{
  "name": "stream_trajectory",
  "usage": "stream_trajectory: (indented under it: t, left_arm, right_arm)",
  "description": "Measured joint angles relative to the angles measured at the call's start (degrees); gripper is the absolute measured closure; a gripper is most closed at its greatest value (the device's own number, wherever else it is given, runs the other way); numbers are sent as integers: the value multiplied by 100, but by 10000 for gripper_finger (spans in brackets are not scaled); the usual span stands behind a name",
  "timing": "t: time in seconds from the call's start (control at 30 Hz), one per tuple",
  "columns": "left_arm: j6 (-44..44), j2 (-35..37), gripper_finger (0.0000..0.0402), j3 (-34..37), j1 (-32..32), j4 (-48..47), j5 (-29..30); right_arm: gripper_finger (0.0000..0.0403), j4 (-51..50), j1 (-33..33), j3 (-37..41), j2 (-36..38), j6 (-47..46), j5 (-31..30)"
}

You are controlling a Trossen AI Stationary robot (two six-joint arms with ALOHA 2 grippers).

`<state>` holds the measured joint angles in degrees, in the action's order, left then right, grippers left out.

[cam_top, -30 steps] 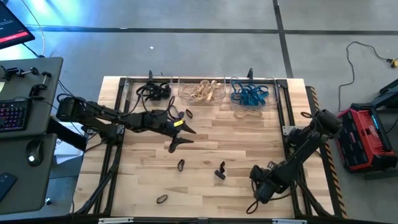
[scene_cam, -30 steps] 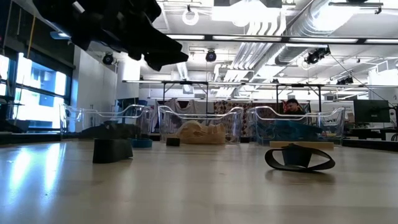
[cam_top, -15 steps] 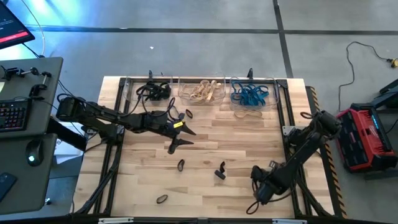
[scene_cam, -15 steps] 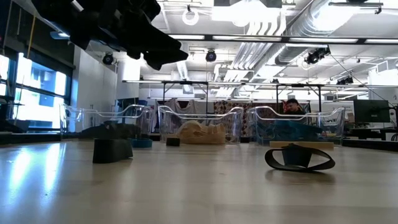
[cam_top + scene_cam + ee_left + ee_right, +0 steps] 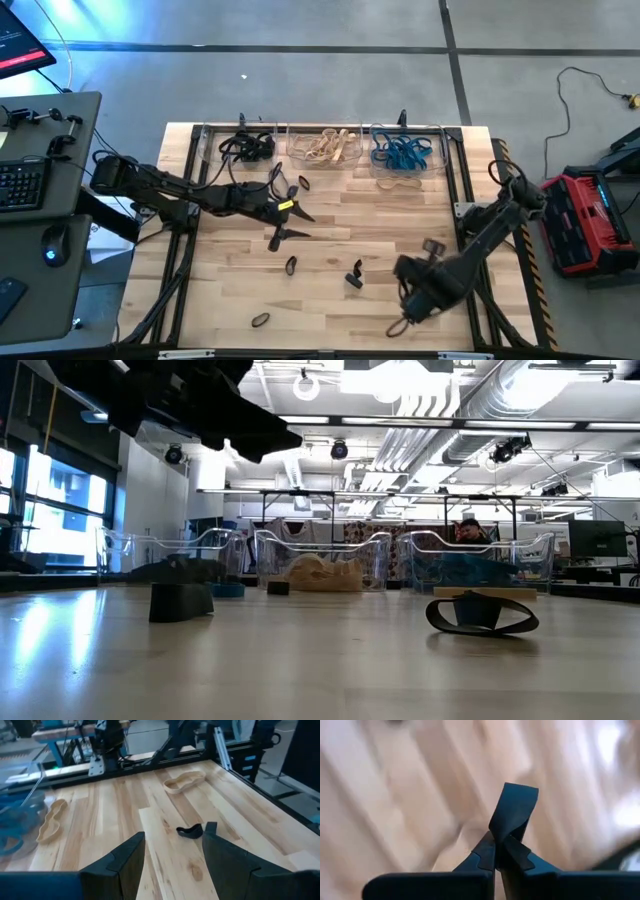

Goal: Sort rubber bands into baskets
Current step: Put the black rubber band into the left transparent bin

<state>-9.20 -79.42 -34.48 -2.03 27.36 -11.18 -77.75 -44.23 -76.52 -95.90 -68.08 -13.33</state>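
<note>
My left gripper hangs a little toward 10 o'clock from the table's centre, fingers apart and holding nothing. It has moved only slightly in the last second. A loose black band lies just ahead of it.

The three baskets stand along the 12 o'clock edge: black bands in the left basket, tan in the middle basket, blue in the right basket.

The change is at 5 o'clock. My right gripper was apart a second ago; now its fingers are together, clamped on a dark rubber band that stands up in a fold between them. The arm has also shifted a little. I judge the pick is done and the carry to a basket comes next.
</note>
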Motion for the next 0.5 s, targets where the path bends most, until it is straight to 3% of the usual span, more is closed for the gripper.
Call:
stream_trajectory:
  t: [0.27, 0.4, 0.5]
  left_arm:
    - [-9, 0, 213, 0, -252, 120, 562]
    - [-100, -1, 213, -2, -376, 154, 929]
    - [-271, -2, 213, -3, -486, 315, 1040]
  right_arm:
    - [402, 1106, 900, 14, 0, 1975, -1816]
    - [402, 2287, 1302, 16, 0, 3376, -2322]
    - [402, 3347, 1551, 16, 0, 4419, -2379]
